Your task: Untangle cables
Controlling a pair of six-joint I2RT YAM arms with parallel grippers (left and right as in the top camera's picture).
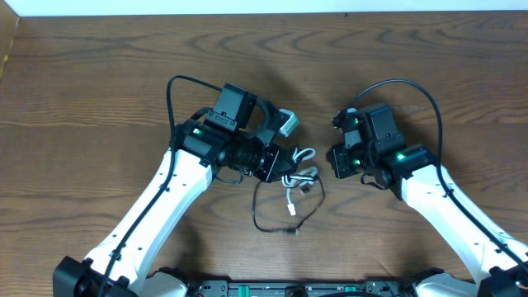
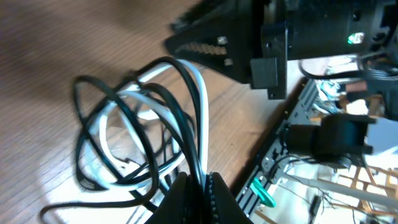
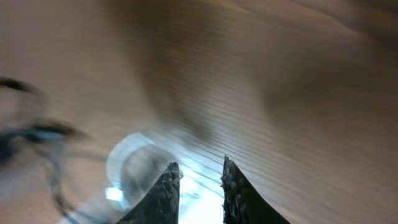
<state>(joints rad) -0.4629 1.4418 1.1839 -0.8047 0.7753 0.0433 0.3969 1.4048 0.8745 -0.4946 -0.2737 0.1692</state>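
Overhead, the white cable point(image 1: 305, 174) and black cable point(image 1: 255, 210) are seen tangled and hanging from the left gripper, above the table point(image 1: 99, 82). Both there and in the left wrist view, the left gripper point(image 2: 200, 186) is shown clamped on the white cable, black strands alongside. The right gripper point(image 3: 198, 174), blurred, is narrowly parted and empty.

The wooden tabletop point(image 1: 91, 91) is seen from directly above by the overhead camera, with both arms in frame. The left wrist view is taken at very close range, along the left end effector point(image 2: 199, 183) and down onto the tangled cables point(image 2: 143, 124), which are also shown at the overhead view's centre. The right wrist view, blurred, is taken low over the tabletop past the right end effector point(image 3: 199, 169).
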